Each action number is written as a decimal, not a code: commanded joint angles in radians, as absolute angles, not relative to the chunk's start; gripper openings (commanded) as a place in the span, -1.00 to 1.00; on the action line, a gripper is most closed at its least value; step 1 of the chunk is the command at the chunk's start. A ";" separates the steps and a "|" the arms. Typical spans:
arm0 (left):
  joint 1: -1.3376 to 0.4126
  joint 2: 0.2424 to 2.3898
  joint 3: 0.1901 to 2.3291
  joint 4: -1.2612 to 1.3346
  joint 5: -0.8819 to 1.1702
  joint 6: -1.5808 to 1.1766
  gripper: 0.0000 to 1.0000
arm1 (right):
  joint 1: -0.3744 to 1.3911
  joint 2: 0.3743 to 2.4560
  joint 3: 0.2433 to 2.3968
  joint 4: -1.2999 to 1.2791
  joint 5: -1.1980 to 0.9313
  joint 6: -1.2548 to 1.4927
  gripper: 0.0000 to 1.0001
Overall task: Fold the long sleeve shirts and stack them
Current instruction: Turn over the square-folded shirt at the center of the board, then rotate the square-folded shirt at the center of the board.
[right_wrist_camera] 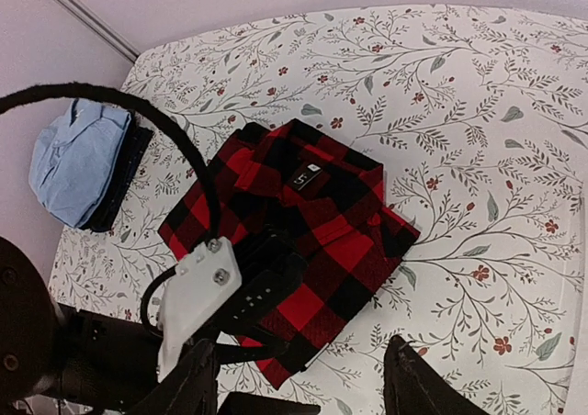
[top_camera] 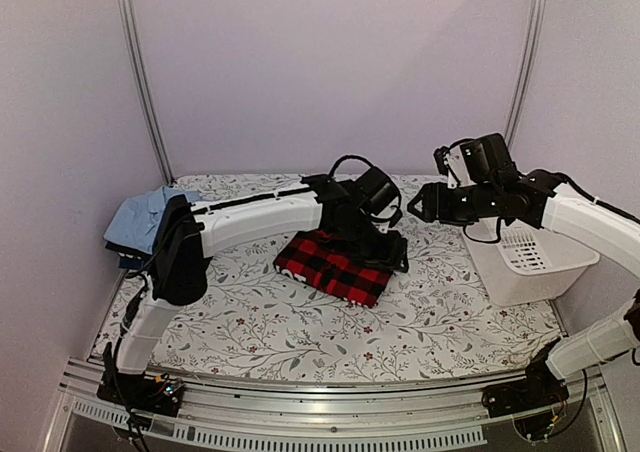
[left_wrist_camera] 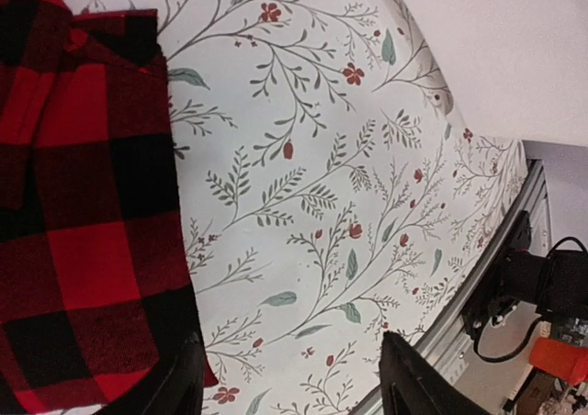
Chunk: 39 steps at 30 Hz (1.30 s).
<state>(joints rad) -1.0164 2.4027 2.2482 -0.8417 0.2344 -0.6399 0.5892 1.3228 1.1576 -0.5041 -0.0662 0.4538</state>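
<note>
Counter [top_camera: 260, 322] is carrying 3 shirts: 1 red/blk checked flannel [top_camera: 332, 268], 1 lt blue collared shirt [top_camera: 140, 217], 1 dk navy garment [right_wrist_camera: 133, 158]. Also showing: 1 white basket [top_camera: 530, 262], 2 claws, i.e. left claw [left_wrist_camera: 294, 392] & right claw [right_wrist_camera: 303, 387].

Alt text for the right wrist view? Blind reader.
A folded red-and-black checked shirt lies mid-frame on the floral tablecloth, its near-left part hidden by the left arm. A light blue shirt sits on a dark garment at far left; the right gripper, open and empty, frames the bottom edge.
</note>
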 commanded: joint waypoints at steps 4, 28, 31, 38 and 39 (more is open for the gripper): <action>-0.838 2.064 1.863 -0.672 0.126 -0.688 0.29 | 0.595 1.379 1.063 -0.453 -0.127 0.497 0.21; -0.517 1.981 1.300 -0.409 0.360 -0.406 0.08 | 0.603 1.818 1.015 -0.206 -0.164 0.623 -0.02; -0.522 1.974 1.262 -0.385 0.376 -0.435 0.04 | 0.595 1.846 1.023 -0.207 -0.156 0.624 -0.10; -0.617 1.932 1.170 -0.328 0.377 -0.553 -0.10 | 0.540 1.844 1.005 -0.221 -0.125 0.604 -0.12; -0.639 1.926 1.161 -0.322 0.373 -0.580 -0.13 | 0.532 1.845 1.005 -0.225 -0.123 0.597 -0.12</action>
